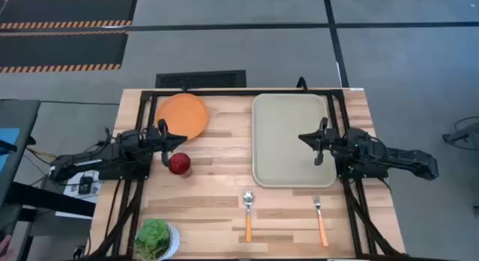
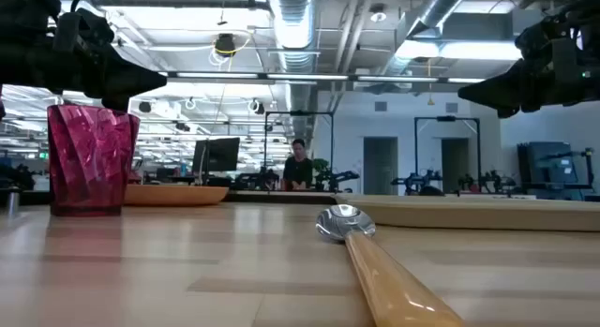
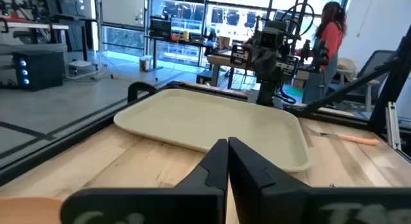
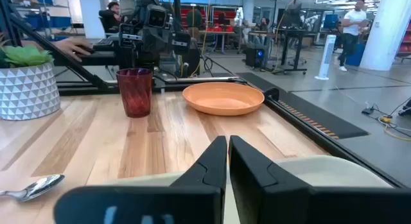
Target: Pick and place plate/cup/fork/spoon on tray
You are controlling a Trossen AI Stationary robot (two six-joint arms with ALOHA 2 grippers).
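High view: round flat orange plate (image 1: 182,117) near the wooden worktop's (image 1: 217,209) far left corner; small dark red cup (image 1: 179,164) beside the left gripper (image 1: 164,140). Beige rectangular tray (image 1: 288,140) lies empty by the right edge, right gripper (image 1: 317,143) above it. Orange-handled spoon (image 1: 248,213) and fork (image 1: 320,220) lie near the front edge.

Wrist views: both jaws clenched, empty.

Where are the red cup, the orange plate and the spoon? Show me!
cup (image 1: 179,164), high view, on its round top.
plate (image 1: 182,117), high view, on the middle of its flat face.
spoon (image 1: 248,216), high view, on its orange handle.
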